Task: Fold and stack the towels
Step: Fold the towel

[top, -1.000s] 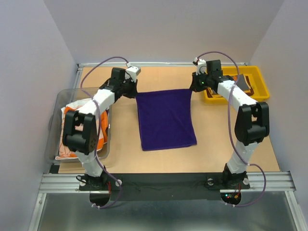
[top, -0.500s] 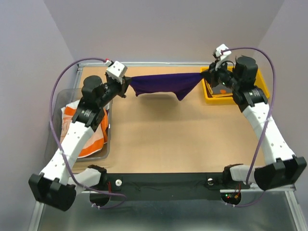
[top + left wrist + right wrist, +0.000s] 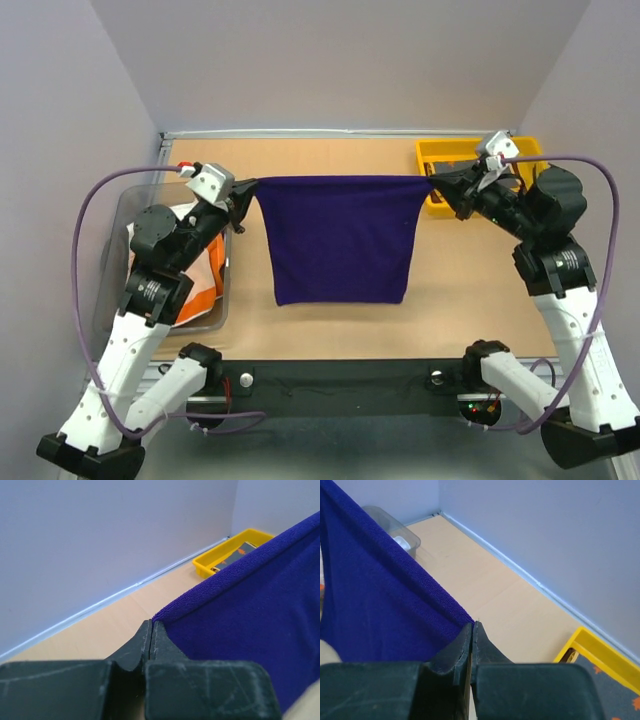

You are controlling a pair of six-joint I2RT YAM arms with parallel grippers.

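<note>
The deep purple towel (image 3: 340, 238) hangs spread flat in the air between my two grippers, its top edge taut and its lower edge over the table. My left gripper (image 3: 247, 187) is shut on its top left corner; in the left wrist view the gripper (image 3: 152, 624) pinches the purple towel (image 3: 240, 610). My right gripper (image 3: 437, 184) is shut on its top right corner; the right wrist view shows the gripper (image 3: 473, 625) pinching the towel (image 3: 375, 605). An orange-and-white patterned towel (image 3: 195, 285) lies in the clear bin. A dark towel (image 3: 235, 556) lies in the yellow tray.
The clear plastic bin (image 3: 120, 215) stands at the left edge of the table under my left arm. The yellow tray (image 3: 450, 155) stands at the back right behind my right gripper. The walls close in on the back and both sides.
Both grippers lifted the purple towel off the table by its far corners, then drew it toward the near side and apart. It now hangs stretched and flat instead of sagging.
</note>
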